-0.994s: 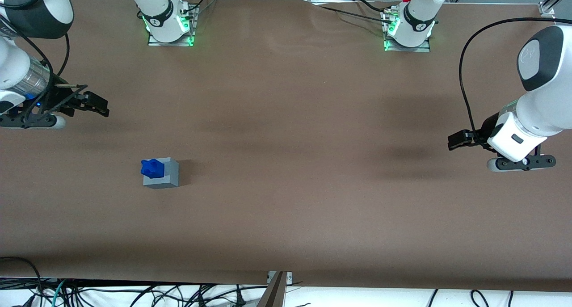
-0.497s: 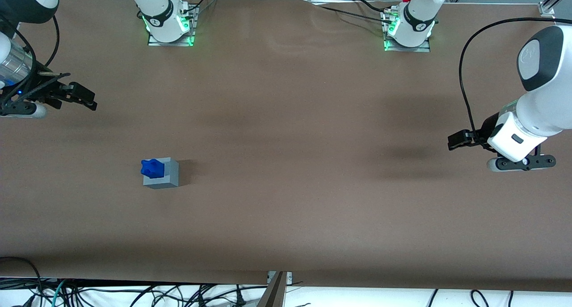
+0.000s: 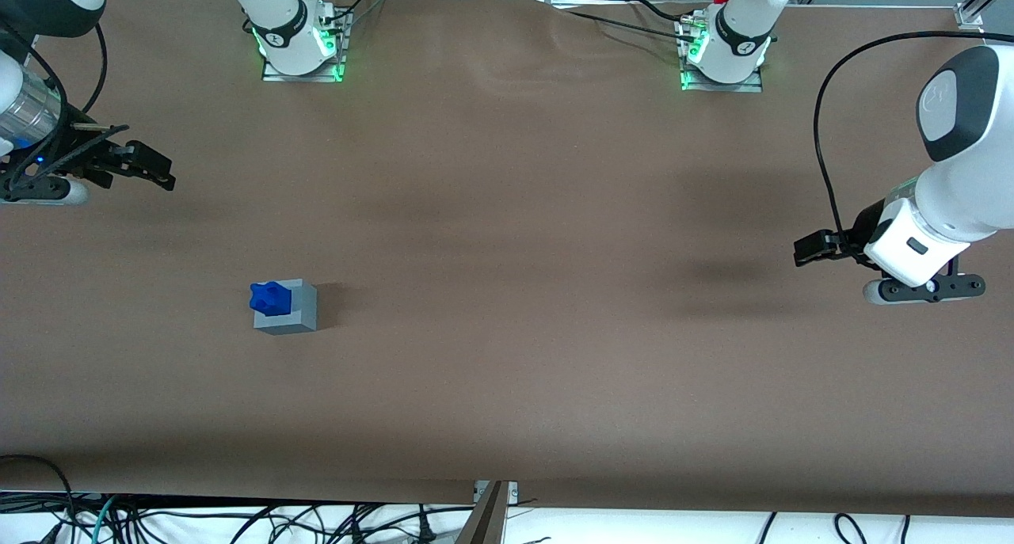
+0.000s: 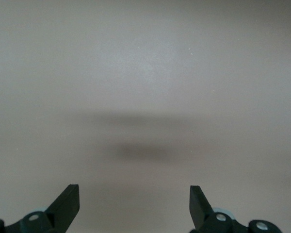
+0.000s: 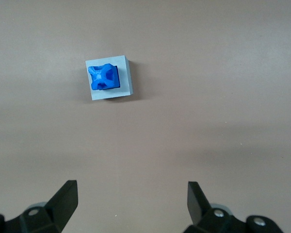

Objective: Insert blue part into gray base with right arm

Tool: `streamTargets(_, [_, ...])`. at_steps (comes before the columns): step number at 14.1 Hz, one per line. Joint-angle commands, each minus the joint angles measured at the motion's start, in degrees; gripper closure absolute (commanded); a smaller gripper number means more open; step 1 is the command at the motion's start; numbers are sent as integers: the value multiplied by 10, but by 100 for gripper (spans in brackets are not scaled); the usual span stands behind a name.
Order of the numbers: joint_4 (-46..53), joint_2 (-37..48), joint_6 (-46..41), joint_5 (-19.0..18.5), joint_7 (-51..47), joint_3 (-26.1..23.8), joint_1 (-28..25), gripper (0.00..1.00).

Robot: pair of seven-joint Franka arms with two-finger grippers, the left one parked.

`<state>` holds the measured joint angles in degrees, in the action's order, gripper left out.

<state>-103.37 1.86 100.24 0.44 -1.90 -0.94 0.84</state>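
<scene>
The blue part [image 3: 270,298] sits in the top of the gray base [image 3: 287,308], which stands on the brown table nearer the front camera than my gripper. Both show in the right wrist view, the blue part [image 5: 103,77] set in the gray base [image 5: 109,79]. My right gripper [image 3: 155,172] hangs high above the table at the working arm's end, well away from the base. Its two black fingers stand wide apart with nothing between them, as the right wrist view [image 5: 131,199] shows.
The brown table cover [image 3: 515,330] spreads around the base. Two arm mounts with green lights [image 3: 301,41] [image 3: 722,53] stand at the table's edge farthest from the front camera. Cables hang along the front edge [image 3: 238,520].
My right gripper has drawn back and up toward the working arm's end, farther from the base, then settled. The blue part and gray base have not moved.
</scene>
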Motion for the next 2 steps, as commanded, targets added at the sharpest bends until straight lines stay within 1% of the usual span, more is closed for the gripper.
streamTargets(1, [12,-4,-13,4,4,-6,9,0])
streamTargets(2, [12,-3,-15,4,4,-6,9,0])
